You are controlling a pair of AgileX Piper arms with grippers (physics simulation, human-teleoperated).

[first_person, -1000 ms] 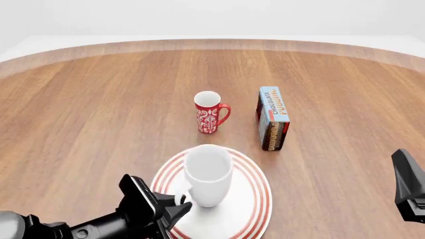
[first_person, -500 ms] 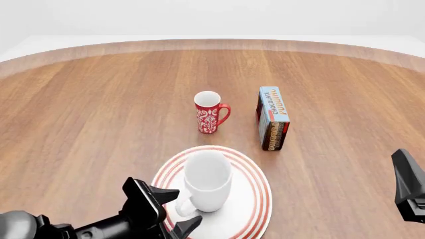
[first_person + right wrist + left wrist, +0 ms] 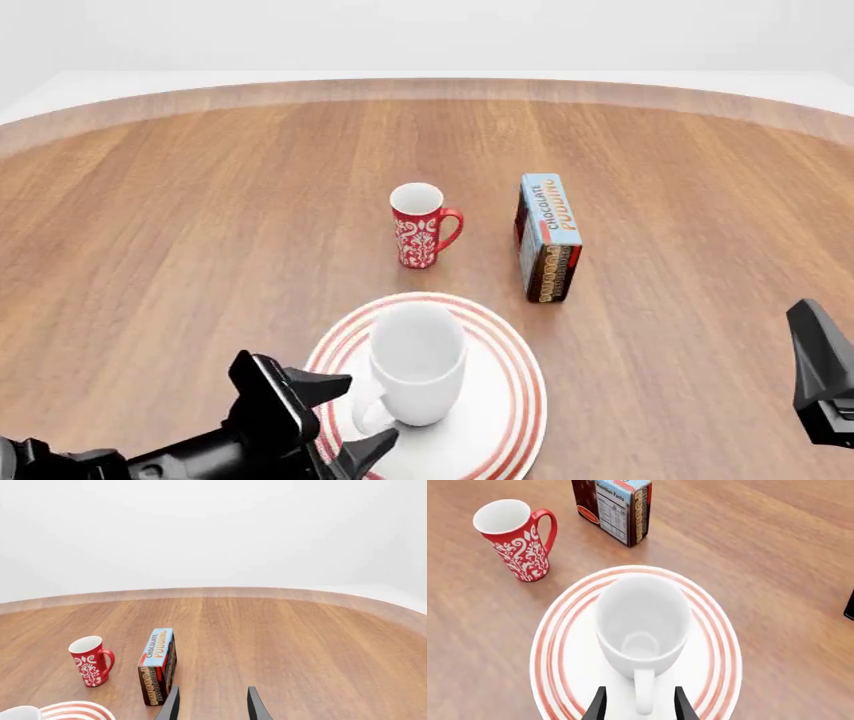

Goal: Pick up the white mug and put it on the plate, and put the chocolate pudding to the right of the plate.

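Since the white mug is seated upright on the plate, the left end effector is spread, handle unpinched; the right end effector is likewise spread.

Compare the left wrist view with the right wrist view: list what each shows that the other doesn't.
Only the left wrist view shows the white mug's hollow inside, its handle between the open left gripper fingers, and most of the plate. Only the right wrist view shows the table's far edge, the white backdrop, and the open right gripper. Both show the red mug and the chocolate pudding.
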